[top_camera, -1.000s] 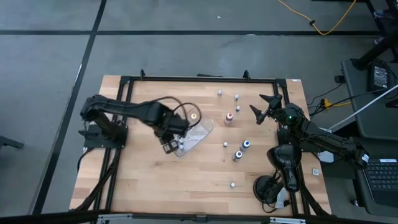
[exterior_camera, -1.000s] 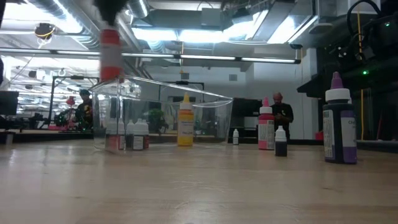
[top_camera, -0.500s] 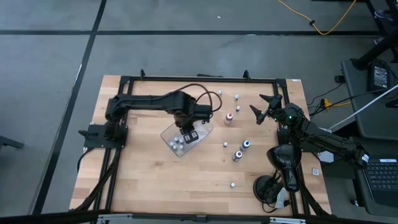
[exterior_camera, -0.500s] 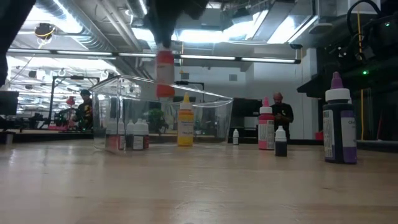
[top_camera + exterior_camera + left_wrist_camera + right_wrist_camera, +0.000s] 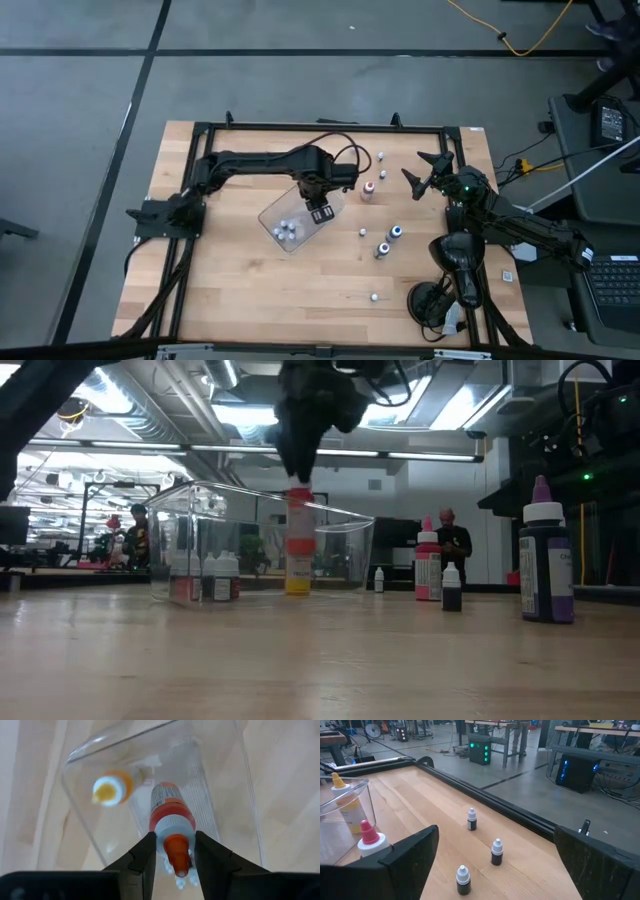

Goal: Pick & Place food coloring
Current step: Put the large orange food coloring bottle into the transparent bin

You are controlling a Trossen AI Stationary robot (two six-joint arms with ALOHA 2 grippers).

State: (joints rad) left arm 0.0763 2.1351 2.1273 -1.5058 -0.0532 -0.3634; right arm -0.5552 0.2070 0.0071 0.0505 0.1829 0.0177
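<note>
Place step. Left gripper (image 5: 172, 857) over the clear tray (image 5: 268, 214) on the desk (image 5: 240, 290), jaws clamped on an orange-red bottle (image 5: 170, 822), held upright inside the tray beside a yellow bottle (image 5: 112, 789). Next, probably: lower to the tray floor, open, lift straight up. Right gripper (image 5: 424, 172) idle at the desk's far right edge, jaws wide apart. More bottles loose on the desk (image 5: 388, 240).

- The left gripper (image 5: 174, 854) pinches a red food-coloring bottle (image 5: 171, 824) at its white collar, one dark finger on each side.
- The bottle's orange tip points toward the camera.
- Its body reaches down into the clear plastic tray (image 5: 227, 775).
- A yellow bottle (image 5: 114, 788) stands inside the tray, just beside the red one.
- Small white caps (image 5: 172, 870) show in the tray, partly hidden behind the held bottle.
- The tray rests on a pale wooden table (image 5: 285, 790).
</note>
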